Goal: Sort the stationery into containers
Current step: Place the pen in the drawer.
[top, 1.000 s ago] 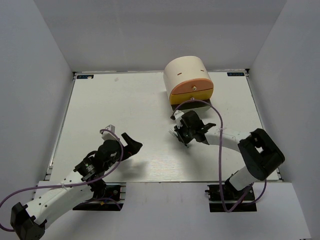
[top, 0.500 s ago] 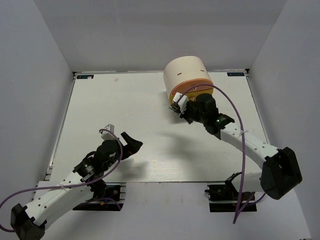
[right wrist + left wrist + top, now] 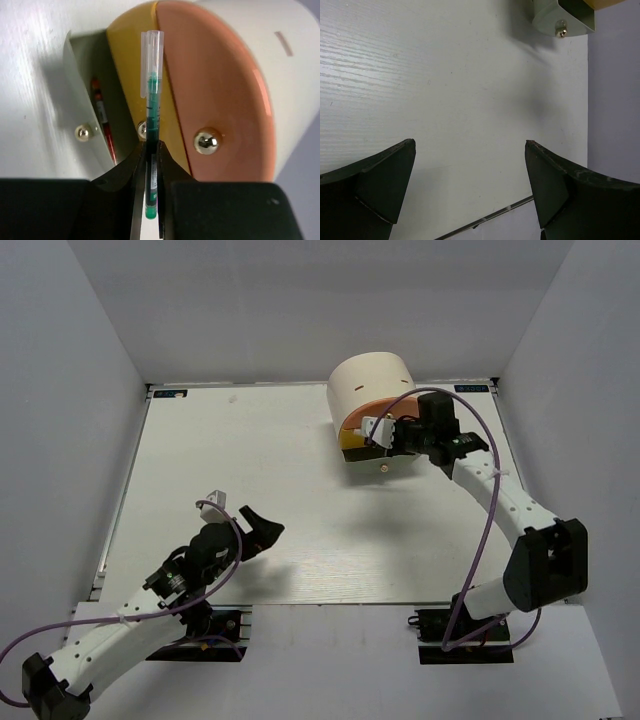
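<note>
Stationery here means mainly the green pen (image 3: 151, 107), which the right gripper (image 3: 151, 150) pinches between its two fingers near its lower end, so that the clear capped end points away from the wrist. Seen from the right wrist camera, the pen crosses the yellow drawer front (image 3: 127, 65), close to the seam where it meets the pink front (image 3: 215, 85); how high it hangs over them I cannot tell. Just beside, the pale green drawer (image 3: 75, 90) stands pulled out from the cream desk unit (image 3: 370, 385), and the red pen (image 3: 104, 122) lies inside it, along the inner side of its front panel. From above, the right arm reaches far over the table (image 3: 250, 460) and its gripper sits directly at the front of the unit. The left gripper (image 3: 470, 144) is well apart from all this, over the near left part of the table, its fingers spread wide with nothing between them.
</note>
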You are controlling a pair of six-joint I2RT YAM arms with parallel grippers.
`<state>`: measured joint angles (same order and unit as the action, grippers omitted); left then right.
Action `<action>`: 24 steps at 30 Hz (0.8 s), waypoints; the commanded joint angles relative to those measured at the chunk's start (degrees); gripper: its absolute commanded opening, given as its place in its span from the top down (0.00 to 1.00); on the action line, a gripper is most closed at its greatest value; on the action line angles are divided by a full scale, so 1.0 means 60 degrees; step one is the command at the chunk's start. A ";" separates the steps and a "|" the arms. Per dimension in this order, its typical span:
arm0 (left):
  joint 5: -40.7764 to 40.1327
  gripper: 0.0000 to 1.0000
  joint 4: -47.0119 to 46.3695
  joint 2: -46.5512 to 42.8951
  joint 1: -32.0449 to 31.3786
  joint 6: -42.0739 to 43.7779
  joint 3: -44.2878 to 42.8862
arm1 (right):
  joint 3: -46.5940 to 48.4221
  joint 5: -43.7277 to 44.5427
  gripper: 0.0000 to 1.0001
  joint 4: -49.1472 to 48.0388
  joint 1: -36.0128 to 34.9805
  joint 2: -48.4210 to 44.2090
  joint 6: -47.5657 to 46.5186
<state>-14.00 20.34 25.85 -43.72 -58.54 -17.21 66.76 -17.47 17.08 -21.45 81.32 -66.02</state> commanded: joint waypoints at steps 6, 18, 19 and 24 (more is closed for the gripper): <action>-0.0098 0.00 -0.0065 -0.0293 0.0022 0.0045 0.0071 | 0.1426 -0.1847 1.00 0.2879 0.0455 0.1124 -0.3160; -0.0098 0.00 -0.0064 -0.0353 0.0022 0.0045 0.0247 | 0.1383 -0.1176 1.00 0.2164 0.0397 0.1900 -0.2386; -0.0098 0.00 -0.0064 -0.0266 0.0022 0.0045 0.0247 | 0.1383 -0.1160 1.00 0.2061 0.0397 0.1944 -0.2270; -0.0098 0.00 -0.0152 -0.0265 0.0022 0.0045 0.0247 | 0.0973 -0.0867 0.99 0.1124 0.0324 0.1872 -0.1829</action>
<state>-14.13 20.10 24.21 -43.72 -58.54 -15.86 72.71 -23.68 27.55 -19.03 93.71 -77.19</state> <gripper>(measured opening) 0.996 0.152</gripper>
